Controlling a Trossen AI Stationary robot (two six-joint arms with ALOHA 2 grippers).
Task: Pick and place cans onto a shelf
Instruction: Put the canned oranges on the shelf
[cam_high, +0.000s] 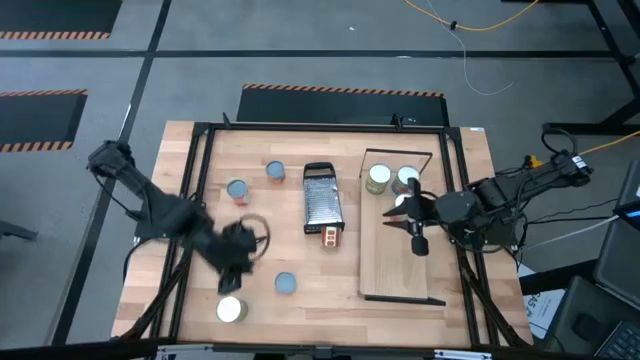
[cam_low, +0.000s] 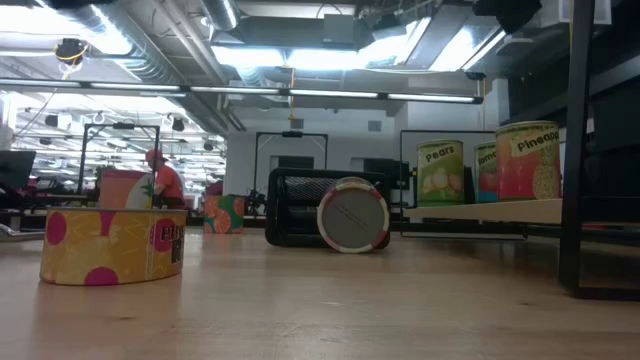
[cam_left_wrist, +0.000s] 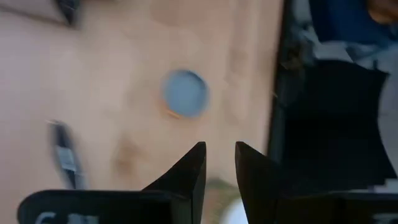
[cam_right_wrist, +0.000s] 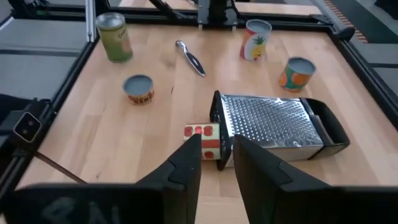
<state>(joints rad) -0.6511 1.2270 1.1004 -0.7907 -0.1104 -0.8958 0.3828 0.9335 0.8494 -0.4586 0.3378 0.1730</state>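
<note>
High view: three cans (cam_high: 378, 178) are seen standing on the shelf (cam_high: 400, 262) towards its far end, while five others are left on the table (cam_high: 270, 230) — two by the grater (cam_high: 321, 201), one lying on its side at the grater's near end, a blue-topped can (cam_high: 285, 284) and a cream-topped can (cam_high: 231, 310) near the front edge. The left gripper (cam_left_wrist: 219, 163) is held above the table near the blue-topped can, its fingers slightly apart and empty. The right gripper (cam_right_wrist: 216, 155) is held over the shelf beside the three cans, fingers likewise narrowly parted, nothing gripped.
</note>
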